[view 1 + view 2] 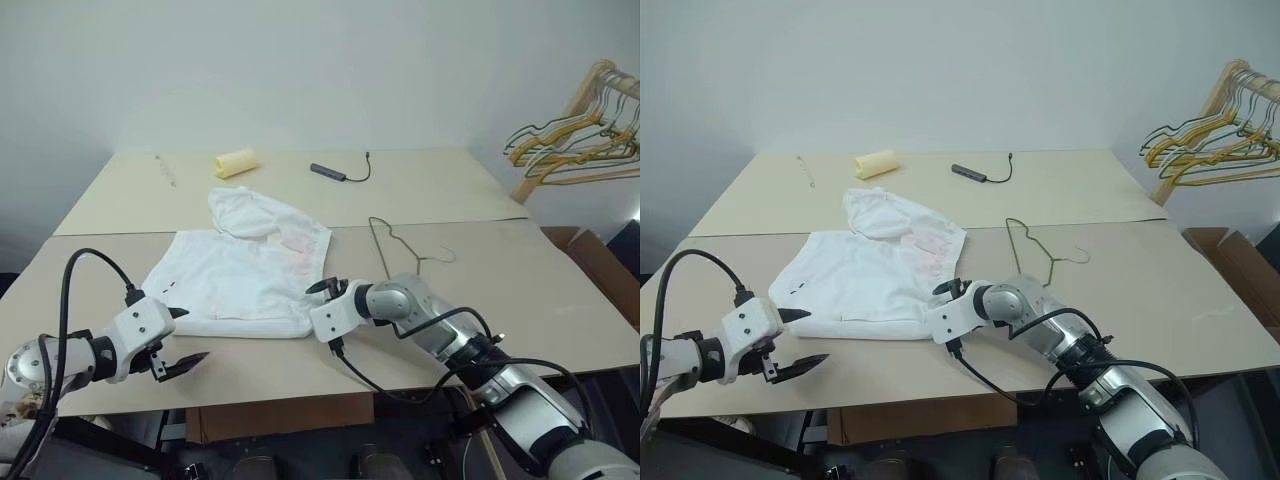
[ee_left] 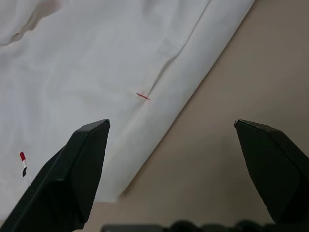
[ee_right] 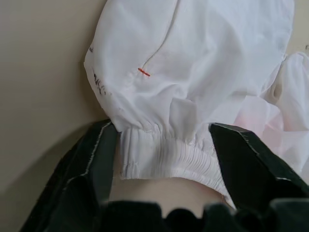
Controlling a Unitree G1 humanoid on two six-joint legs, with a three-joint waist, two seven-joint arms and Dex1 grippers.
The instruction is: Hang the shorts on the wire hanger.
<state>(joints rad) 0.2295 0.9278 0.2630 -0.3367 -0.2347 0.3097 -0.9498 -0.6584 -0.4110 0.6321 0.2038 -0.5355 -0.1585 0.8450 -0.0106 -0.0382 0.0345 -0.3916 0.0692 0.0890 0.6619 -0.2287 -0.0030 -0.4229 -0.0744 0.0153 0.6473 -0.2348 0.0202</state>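
The shorts (image 1: 245, 275) lie spread flat on the beige table (image 1: 560, 300), one leg folded back toward the far side, faint pink patch near the waistband end. The wire hanger (image 1: 400, 245) lies flat on the table just beside the shorts on the robot's right, apart from the fabric, hook end pointing right. Right gripper (image 1: 322, 292) sits at the waistband corner of the shorts nearest the robot — in the right wrist view the gathered elastic waistband (image 3: 169, 154) is between its two black fingers (image 3: 91, 164), which flank it with gaps on both sides, so part-spread and not pinching yet. Left gripper (image 1: 172, 343) hovers at the near left corner of the shorts, fingers spread wide, nothing held; the left wrist view shows the hem edge and bare table between them. On the far side of the table: a yellow roll (image 1: 236, 163) and a dark cable (image 1: 340, 172). Bunched yellow hangers (image 1: 575, 140) hang on a wooden rack at far right.
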